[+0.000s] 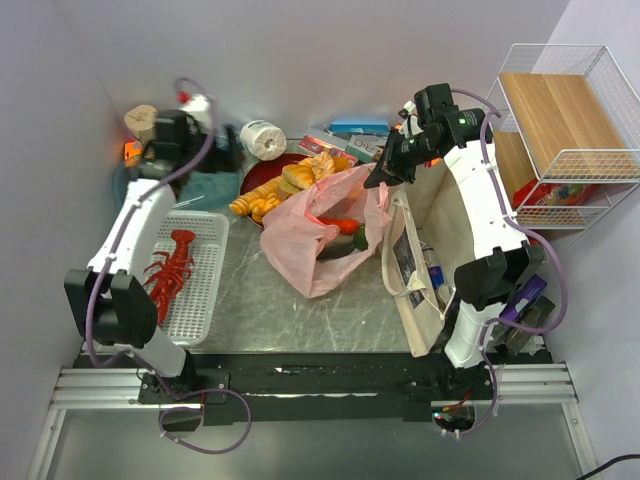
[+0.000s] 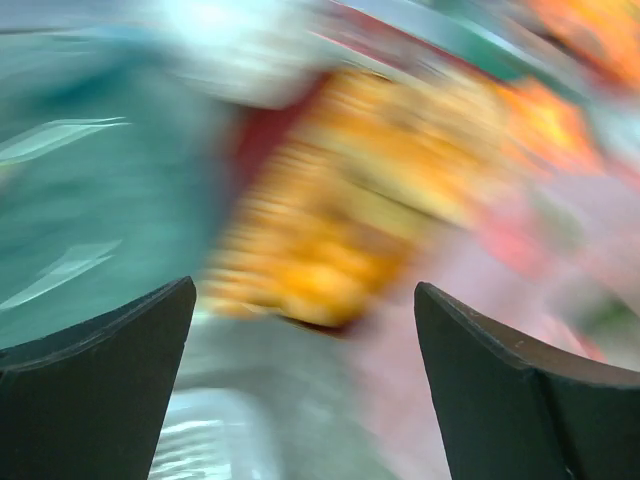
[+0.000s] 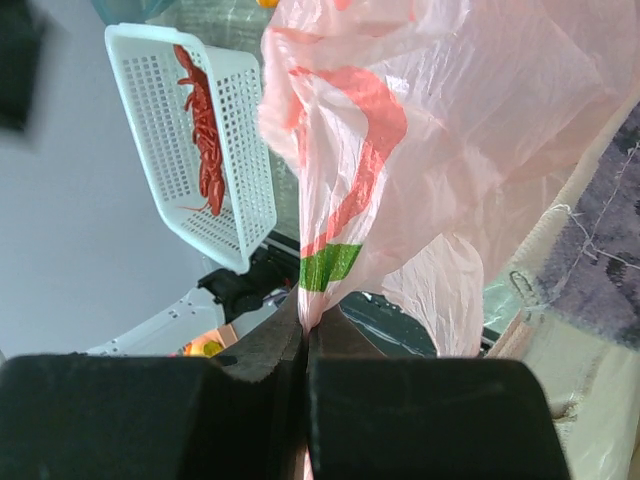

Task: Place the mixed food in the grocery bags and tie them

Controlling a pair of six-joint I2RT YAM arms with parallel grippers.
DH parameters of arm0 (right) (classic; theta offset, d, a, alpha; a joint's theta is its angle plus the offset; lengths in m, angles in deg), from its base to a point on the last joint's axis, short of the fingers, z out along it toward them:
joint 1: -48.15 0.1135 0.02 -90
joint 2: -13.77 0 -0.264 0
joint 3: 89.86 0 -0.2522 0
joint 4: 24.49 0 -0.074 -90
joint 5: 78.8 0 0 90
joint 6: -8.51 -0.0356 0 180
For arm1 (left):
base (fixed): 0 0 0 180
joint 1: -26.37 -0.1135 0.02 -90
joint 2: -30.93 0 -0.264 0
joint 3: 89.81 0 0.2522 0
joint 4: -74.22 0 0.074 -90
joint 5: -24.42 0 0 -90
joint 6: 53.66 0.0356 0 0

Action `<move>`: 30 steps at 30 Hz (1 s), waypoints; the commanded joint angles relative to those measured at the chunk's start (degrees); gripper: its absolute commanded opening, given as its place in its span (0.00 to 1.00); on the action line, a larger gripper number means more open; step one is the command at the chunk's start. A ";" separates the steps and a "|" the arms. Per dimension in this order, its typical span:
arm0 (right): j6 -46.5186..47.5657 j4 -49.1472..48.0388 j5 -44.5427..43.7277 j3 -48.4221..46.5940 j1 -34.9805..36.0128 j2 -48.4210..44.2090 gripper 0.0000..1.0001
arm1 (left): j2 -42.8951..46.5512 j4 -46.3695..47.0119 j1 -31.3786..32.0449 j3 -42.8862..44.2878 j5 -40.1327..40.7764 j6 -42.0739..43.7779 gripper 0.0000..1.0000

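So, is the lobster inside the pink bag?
No, the lobster lies in the white basket, apart from the pink bag.

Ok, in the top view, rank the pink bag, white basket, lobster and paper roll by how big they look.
1. the pink bag, though it is partly raised, so nearer the camera
2. the white basket
3. the lobster, lying in that basket
4. the paper roll

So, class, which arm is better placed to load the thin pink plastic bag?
Probably left: the left gripper is open and empty, while the right gripper is shut on the edge of the thin pink plastic bag.
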 commanded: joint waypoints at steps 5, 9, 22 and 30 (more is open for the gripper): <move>-0.24 -0.02 0.45 -3.30 0.19 0.64 0.00 | -23.69 -15.13 -11.48 21.85 40.24 -7.34 0.96; -0.68 0.15 0.01 -3.47 0.02 0.55 0.00 | -30.73 -14.36 -17.89 28.28 40.61 -10.68 0.96; -3.49 3.23 -0.26 -10.06 -0.07 5.04 0.00 | -38.57 -8.82 -26.09 25.66 34.82 -14.56 0.96; -3.67 3.06 0.18 -11.38 -0.42 5.56 0.00 | -38.22 -5.66 -25.91 21.97 30.15 -14.38 0.91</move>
